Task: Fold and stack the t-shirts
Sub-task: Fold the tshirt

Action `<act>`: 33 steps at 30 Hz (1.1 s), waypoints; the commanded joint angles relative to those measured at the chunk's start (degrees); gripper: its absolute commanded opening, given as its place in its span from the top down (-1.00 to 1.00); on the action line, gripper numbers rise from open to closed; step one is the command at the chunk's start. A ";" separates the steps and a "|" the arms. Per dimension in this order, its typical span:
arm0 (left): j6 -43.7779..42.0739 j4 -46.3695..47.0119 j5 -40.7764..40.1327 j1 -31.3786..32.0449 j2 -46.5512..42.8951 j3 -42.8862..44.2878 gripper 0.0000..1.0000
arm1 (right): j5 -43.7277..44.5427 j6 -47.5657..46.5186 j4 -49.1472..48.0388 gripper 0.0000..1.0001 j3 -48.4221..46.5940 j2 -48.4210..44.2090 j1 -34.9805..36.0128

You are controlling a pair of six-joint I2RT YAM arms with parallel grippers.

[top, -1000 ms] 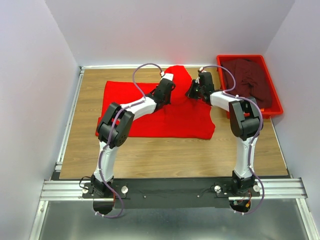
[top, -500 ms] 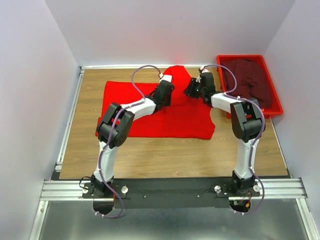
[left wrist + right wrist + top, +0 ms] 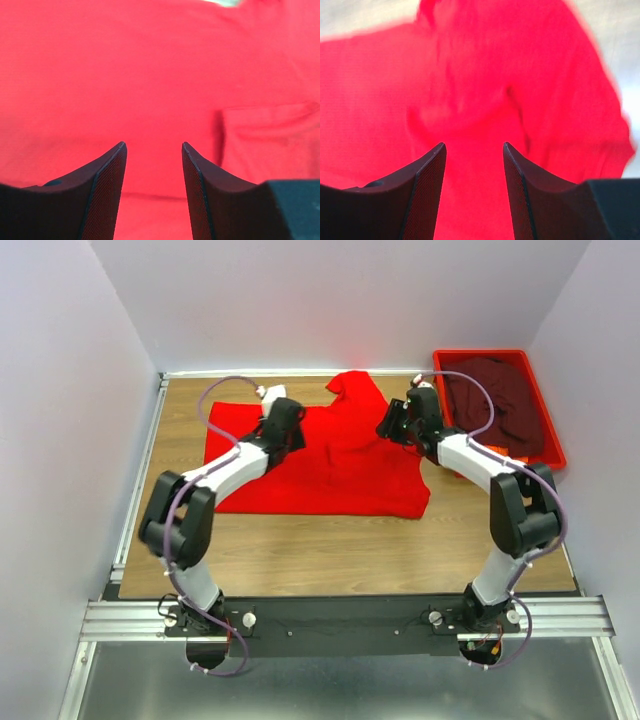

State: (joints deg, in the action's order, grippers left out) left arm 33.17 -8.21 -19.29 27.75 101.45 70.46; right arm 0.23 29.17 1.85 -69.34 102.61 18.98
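The bright red t-shirt (image 3: 340, 455) lies spread over the far half of the wooden desk (image 3: 330, 550), mostly flat, with one rounded part reaching up to the far edge near the middle and its near hem running roughly straight from left to right. The dark maroon t-shirt (image 3: 500, 400) is bunched inside the red plastic tray (image 3: 555, 455) in the far right corner, well apart from the red one. The left claw (image 3: 288, 435) hangs over the left part of the red shirt; its wrist view shows the two dark fingers (image 3: 107, 185) standing apart with only red cloth (image 3: 150, 75) beyond them and nothing between them, and a seam or fold edge off to the right. The right claw (image 3: 392, 427) is over the shirt's right upper edge, between the shirt's raised part and the tray; its own view likewise shows the jaws apart and gripping nothing, with blurred, rumpled red cloth (image 3: 480, 100) below and pale desk at the top corners.
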 commanded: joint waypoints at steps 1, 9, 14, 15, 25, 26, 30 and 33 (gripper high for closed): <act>9.61 -0.94 -0.14 -4.18 -7.74 -12.75 -0.12 | 4.60 3.00 7.03 -0.13 7.45 -5.04 4.56; 13.67 4.07 6.45 -9.73 -13.91 -25.19 -0.11 | 6.36 8.27 7.56 -0.12 19.06 -7.60 7.47; 14.73 6.18 7.42 -11.31 -13.74 -27.39 -0.11 | 7.50 9.59 7.56 -0.12 21.17 -7.16 7.47; 15.17 6.36 7.68 -11.57 -13.30 -28.00 -0.11 | 7.59 9.85 7.56 -0.12 21.53 -6.72 7.47; 18.33 4.96 9.71 -12.28 -15.31 -33.09 -0.11 | 6.19 12.75 8.43 -0.13 28.90 -11.36 7.47; 18.34 4.61 9.88 -12.28 -15.66 -33.45 -0.11 | 5.84 13.02 8.70 -0.13 29.61 -11.99 7.47; 18.25 2.33 10.76 -12.28 -17.33 -35.38 -0.11 | 4.25 14.25 11.50 -0.13 32.16 -14.89 7.38; 18.51 1.27 12.34 -12.28 -18.48 -36.61 -0.11 | 4.34 14.42 13.79 -0.13 32.69 -16.56 7.30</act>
State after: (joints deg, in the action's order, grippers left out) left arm 50.96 -0.64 -9.04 15.75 84.07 36.71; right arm 4.47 42.50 4.49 -39.94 86.56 26.55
